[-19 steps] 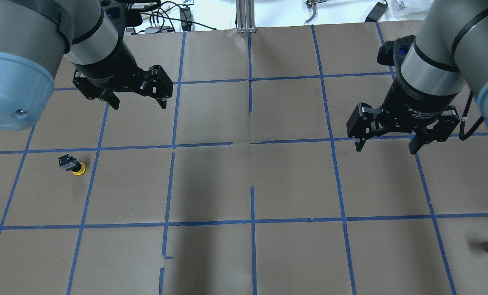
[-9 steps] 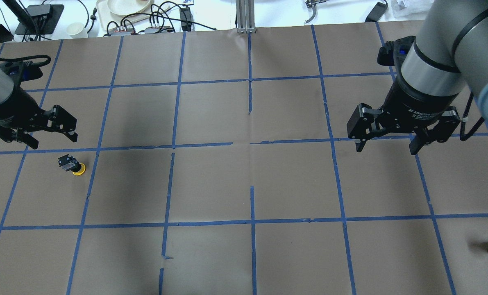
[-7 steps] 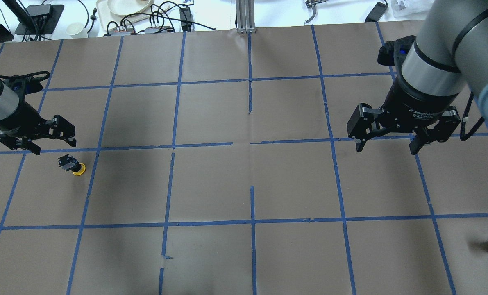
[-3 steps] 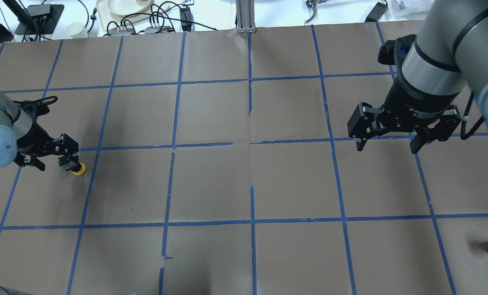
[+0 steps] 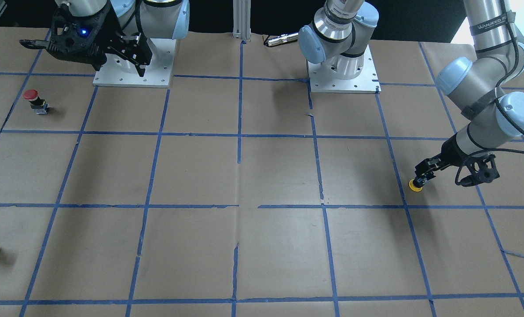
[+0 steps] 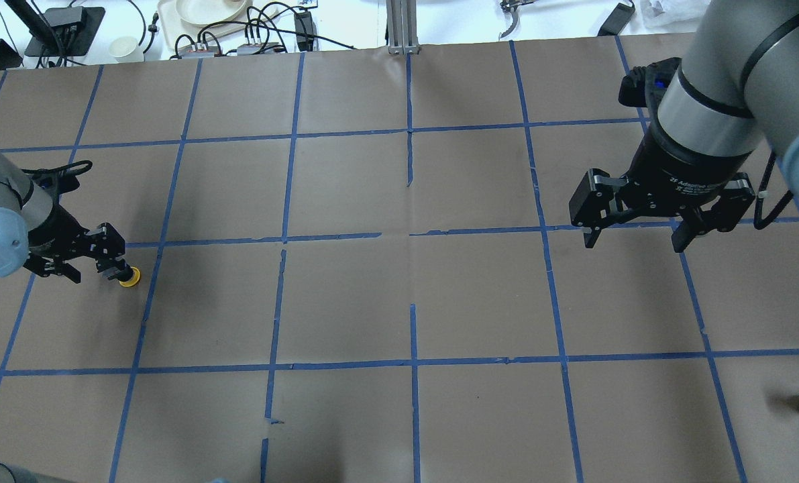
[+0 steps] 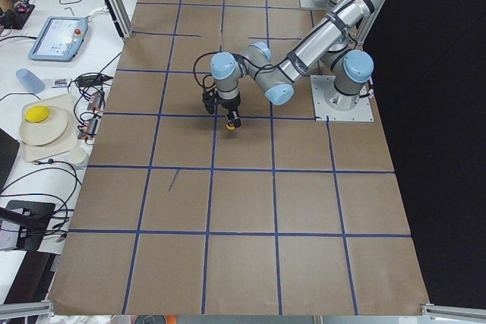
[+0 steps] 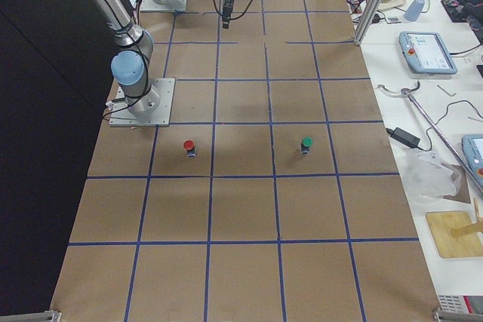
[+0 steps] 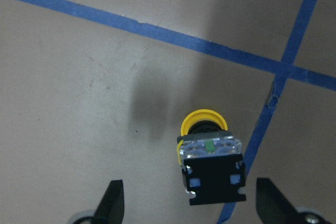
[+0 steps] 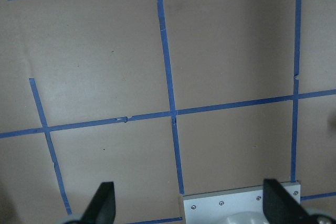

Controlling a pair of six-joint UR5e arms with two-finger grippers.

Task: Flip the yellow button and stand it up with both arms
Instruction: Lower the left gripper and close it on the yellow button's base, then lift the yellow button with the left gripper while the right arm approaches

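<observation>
Left gripper [image 6: 92, 270] has come down around the yellow button [image 9: 206, 150], fingers wide apart and empty; closing looks next.

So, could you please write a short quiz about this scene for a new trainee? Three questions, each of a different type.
1. True or false: the right gripper is shut on the yellow button.
2. Which gripper has the yellow button between its open fingers? A) left gripper B) right gripper C) neither
3. Fill in: in the exterior right view, the neighbouring button beside the red button has a ___ cap.
Key: 1 false; 2 A; 3 green.
</observation>
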